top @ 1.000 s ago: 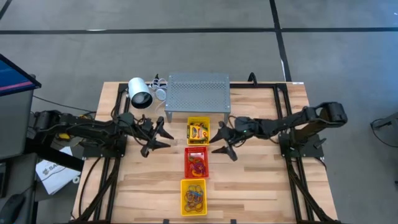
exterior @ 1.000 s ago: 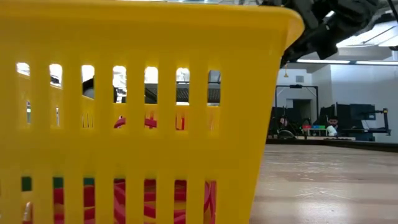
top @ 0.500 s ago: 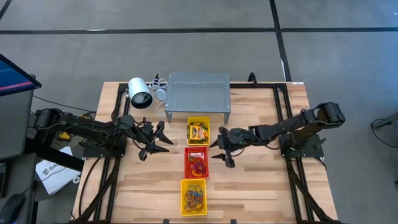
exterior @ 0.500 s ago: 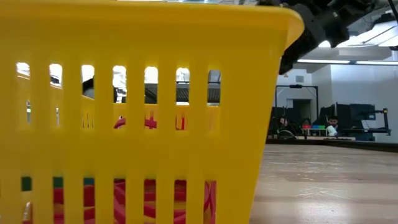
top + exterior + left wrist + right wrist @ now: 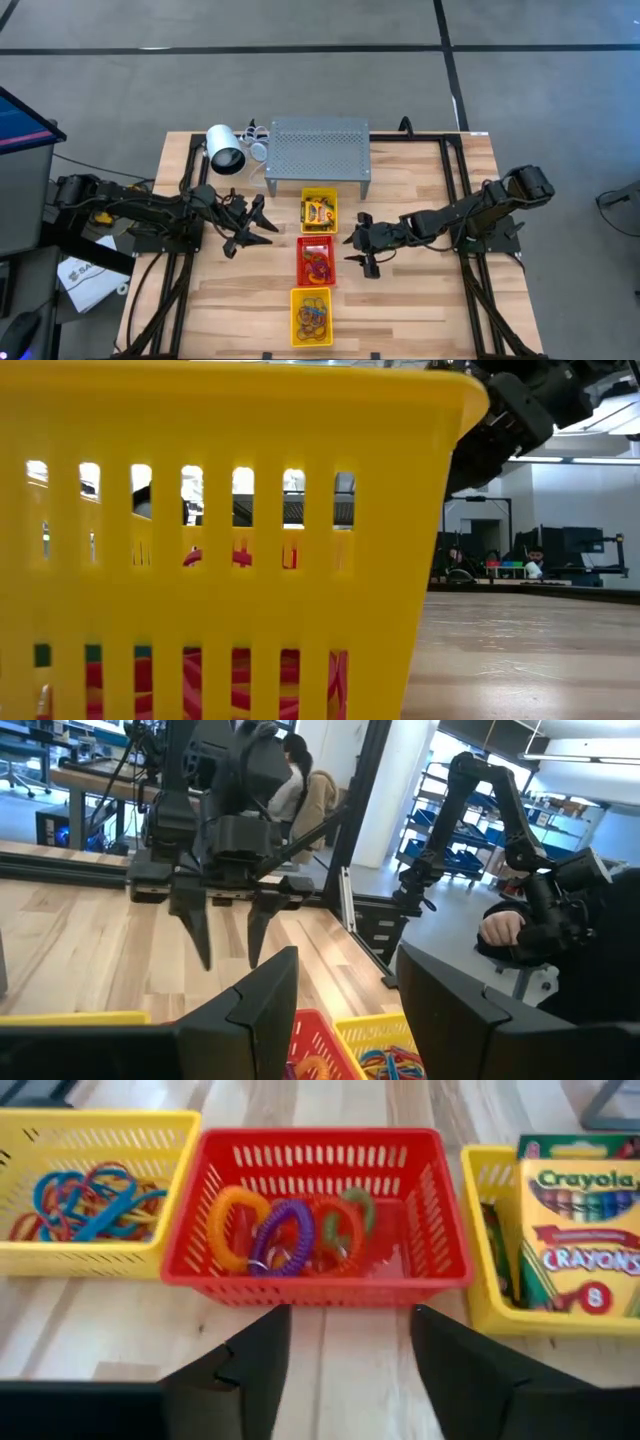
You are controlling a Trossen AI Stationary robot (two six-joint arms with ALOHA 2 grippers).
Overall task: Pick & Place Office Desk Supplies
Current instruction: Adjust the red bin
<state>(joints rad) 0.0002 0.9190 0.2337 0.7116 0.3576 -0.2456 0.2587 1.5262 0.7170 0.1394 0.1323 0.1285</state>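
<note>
A grey concrete floor (image 5: 300,90), crossed by dark lines, is seen around the wooden table (image 5: 420,300). In the low view, a pale wall (image 5: 585,495), ceiling strip lights (image 5: 560,460) and dark equipment racks (image 5: 565,555) are noted. Blue shelving (image 5: 450,850) is visible in the left wrist view.

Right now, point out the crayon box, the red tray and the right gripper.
crayon box (image 5: 585,1230), right wrist view, printed front.
red tray (image 5: 318,1288), right wrist view, near wall.
right gripper (image 5: 361,248), high view, between fingertips.
</note>
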